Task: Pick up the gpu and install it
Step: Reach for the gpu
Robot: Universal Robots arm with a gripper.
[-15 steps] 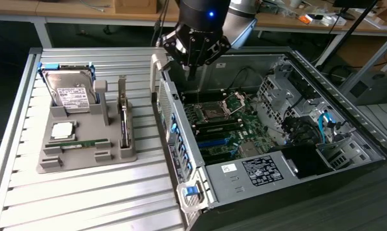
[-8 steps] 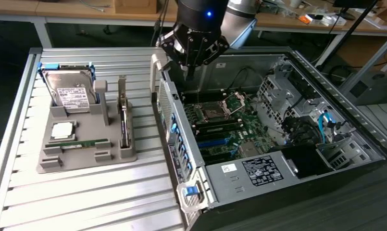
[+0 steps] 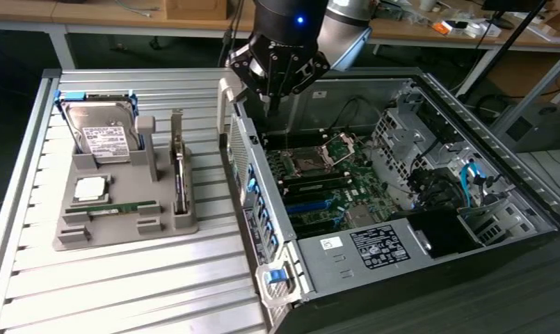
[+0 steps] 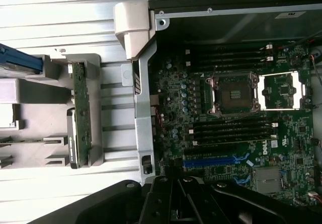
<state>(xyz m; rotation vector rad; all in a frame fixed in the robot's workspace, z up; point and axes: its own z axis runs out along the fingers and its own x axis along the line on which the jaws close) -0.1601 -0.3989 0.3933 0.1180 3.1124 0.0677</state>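
- The bench is a ridged aluminium top. Beyond its far side stand wooden desks strewn with cables and small clutter, and the floor around it is dark.
- On the exterior view's left, a grey holder tray sits on the bench. It carries a hard drive propped in a blue frame, and a processor chip lying flat and a RAM stick standing on edge.
- The gpu stands on edge in a slot along the tray's right side. It is near the case wall and well apart from the gripper.
- The open computer case lies on the exterior view's right, with its motherboard exposed.
- The gripper hangs over the far left corner of the case, its fingers together and holding nothing.
- The gpu shows edge-on, so its fan face cannot be made out.
- The arm above the gripper is cut off by the frame, as is the case's near corner.
- Light falls on the case's near right interior.
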